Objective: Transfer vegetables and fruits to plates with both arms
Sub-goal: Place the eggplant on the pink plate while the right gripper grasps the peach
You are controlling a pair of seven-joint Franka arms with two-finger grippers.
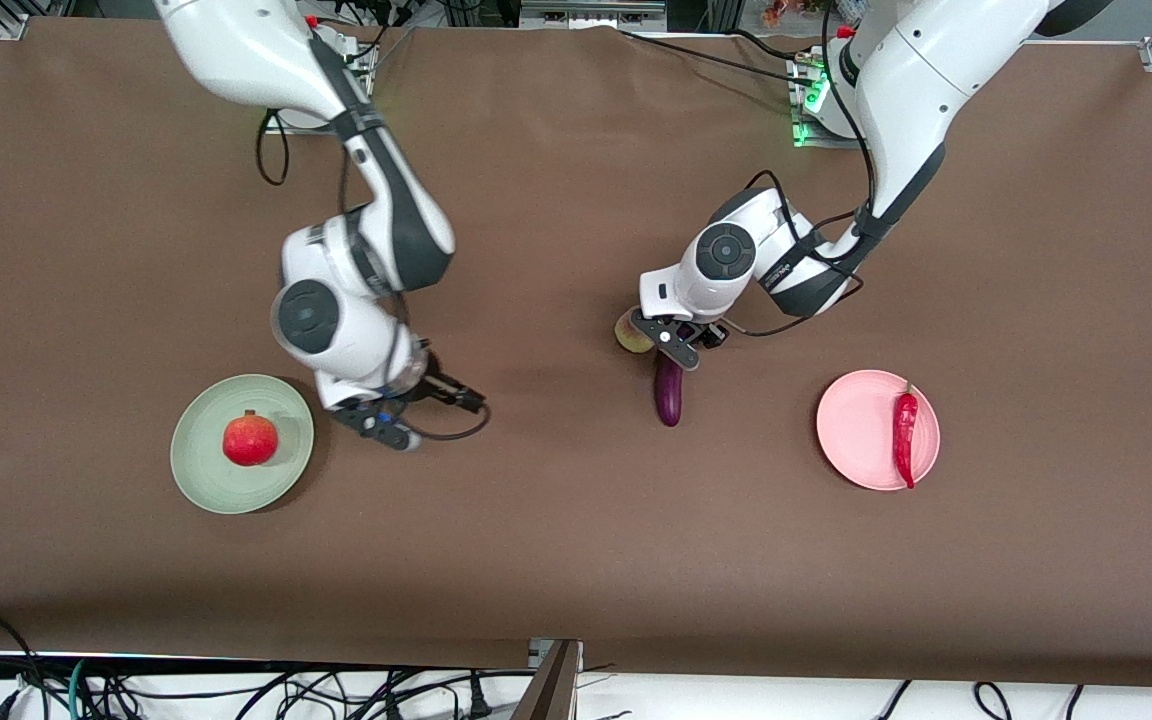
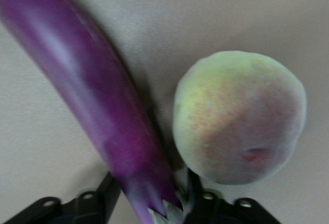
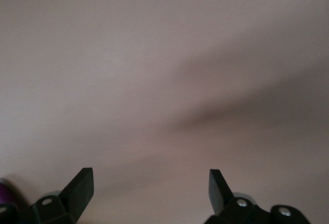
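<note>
The left gripper (image 2: 149, 203) sits low at the eggplant's (image 1: 669, 392) stem end, fingers (image 2: 110, 190) at both its sides, closing on it; the peach (image 1: 631, 333) lies just beside. The pomegranate (image 1: 250, 440) rests on the green plate (image 1: 198, 480), the chili (image 1: 905, 436) on the pink plate (image 1: 856, 430). The right gripper (image 3: 151, 188) moves quickly, fingers apart, beside the green plate. Next, I'd judge, a clean lift without nudging the peach.

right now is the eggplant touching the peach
Apart. The left wrist view shows a strip of bare table and shadow between the eggplant and the peach along their length, though near the stem cap the gap narrows to very little.
</note>
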